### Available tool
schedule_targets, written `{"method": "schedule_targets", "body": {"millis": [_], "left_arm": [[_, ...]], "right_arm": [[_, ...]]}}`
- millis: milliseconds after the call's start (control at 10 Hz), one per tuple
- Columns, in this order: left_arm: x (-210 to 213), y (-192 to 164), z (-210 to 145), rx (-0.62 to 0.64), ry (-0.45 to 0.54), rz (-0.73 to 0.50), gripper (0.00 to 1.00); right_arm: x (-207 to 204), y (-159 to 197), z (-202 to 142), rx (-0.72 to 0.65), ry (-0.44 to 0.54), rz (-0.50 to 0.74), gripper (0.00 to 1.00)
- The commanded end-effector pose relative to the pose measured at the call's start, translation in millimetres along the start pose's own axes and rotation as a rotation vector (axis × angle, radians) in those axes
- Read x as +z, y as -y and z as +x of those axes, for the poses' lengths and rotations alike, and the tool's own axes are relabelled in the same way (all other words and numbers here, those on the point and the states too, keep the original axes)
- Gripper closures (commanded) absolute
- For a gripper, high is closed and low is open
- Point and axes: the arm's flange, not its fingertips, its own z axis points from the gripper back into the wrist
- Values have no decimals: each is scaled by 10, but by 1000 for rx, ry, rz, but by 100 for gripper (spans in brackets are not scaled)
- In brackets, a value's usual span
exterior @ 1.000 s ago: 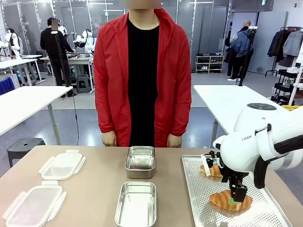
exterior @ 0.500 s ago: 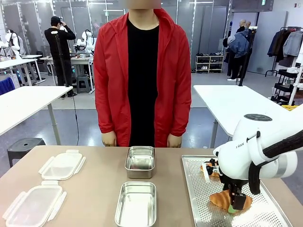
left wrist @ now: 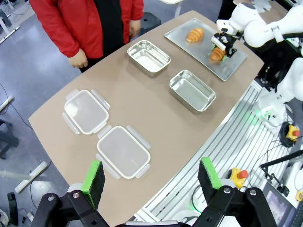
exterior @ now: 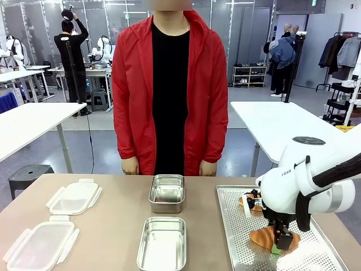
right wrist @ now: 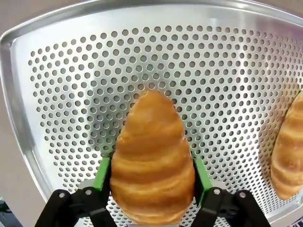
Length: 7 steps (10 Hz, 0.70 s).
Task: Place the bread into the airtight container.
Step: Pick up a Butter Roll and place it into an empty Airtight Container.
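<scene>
— What's around your right claw (exterior: pixel 282 241)?

— The largest thing is a person (exterior: pixel 169 84) in a red jacket. They stand across the table (exterior: pixel 113 223), far beyond the claw and off to its left. Directly under the claw lies the perforated tray (exterior: pixel 234 226). Off the tray to the claw's left sits the near steel container (exterior: pixel 162 244). The far steel container (exterior: pixel 167 193) is also to the left, but closer to the person. The near lid (exterior: pixel 40 246) and the far lid (exterior: pixel 73 197) lie well beyond those, further left.

— And the bread?

— The croissant (right wrist: pixel 154 161) rests on the tray right between my right claw's fingers. The green pads press on both its flanks, so the claw is clamped on it. A second croissant (right wrist: pixel 288 156) lies on the tray just beside the claw.

— Your other claw?

— My left claw (left wrist: pixel 151 177) hangs high over the table's near edge, fingers spread wide apart. The lids are below and ahead of it.
</scene>
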Motion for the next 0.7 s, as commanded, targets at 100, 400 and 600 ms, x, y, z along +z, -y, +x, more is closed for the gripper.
{"method": "schedule_targets", "body": {"millis": [100, 400, 600], "left_arm": [[9, -11, 25, 0, -3, 2, 0], [9, -11, 25, 0, -3, 2, 0], [9, -11, 25, 0, -3, 2, 0]], "right_arm": [[-24, -426, -156, 7, 7, -8, 56], [433, -298, -141, 27, 11, 10, 76], [880, -176, -115, 19, -29, 25, 76]]}}
